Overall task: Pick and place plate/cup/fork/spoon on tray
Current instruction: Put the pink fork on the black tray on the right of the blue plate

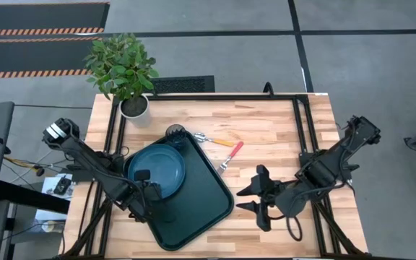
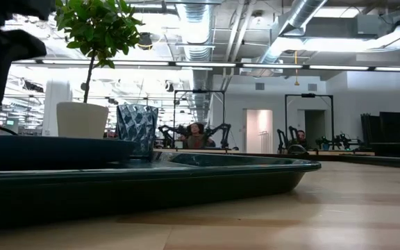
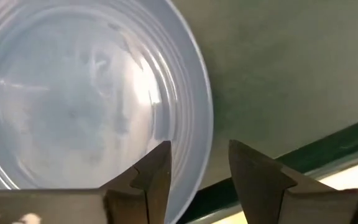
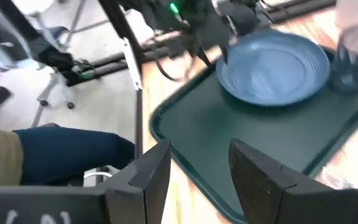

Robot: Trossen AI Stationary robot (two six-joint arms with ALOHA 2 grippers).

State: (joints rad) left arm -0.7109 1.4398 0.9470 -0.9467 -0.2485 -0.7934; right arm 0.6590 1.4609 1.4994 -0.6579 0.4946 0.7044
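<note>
Resting on the big dark green rectangular plastic tray (image 1: 208, 206), the round dark blue-teal dinner plate (image 1: 157, 167) occupies the tray's end nearer the potted plant, flat on the tray floor with its raised rim up. The left gripper (image 1: 148, 189) is at the plate's edge on the side away from the plant; in the left wrist view its fingers (image 3: 151, 177) stand parted with the plate rim between them, one finger over the plate and the other over bare tray, and no grip on the rim can be confirmed.

The small round tumbler of dark smoky-grey see-through material (image 1: 175, 133) stands upright at the tray's corner beside the plate; whether it stands on the tray or just off it cannot be told. On the light wooden table (image 1: 280, 123), beyond the tray's long edge, lie the small spoon with an orange plastic handle and silver bowl (image 1: 211, 139) and the small fork with a red-pink plastic handle and silver tines (image 1: 231, 154), close together, the fork's tines near the tray lip.

The right gripper (image 1: 260, 196) is moving high over bare table just beside the tray, jaws open and empty. A leafy green plant in a white pot (image 1: 133, 107) stands at the table's far left corner.
</note>
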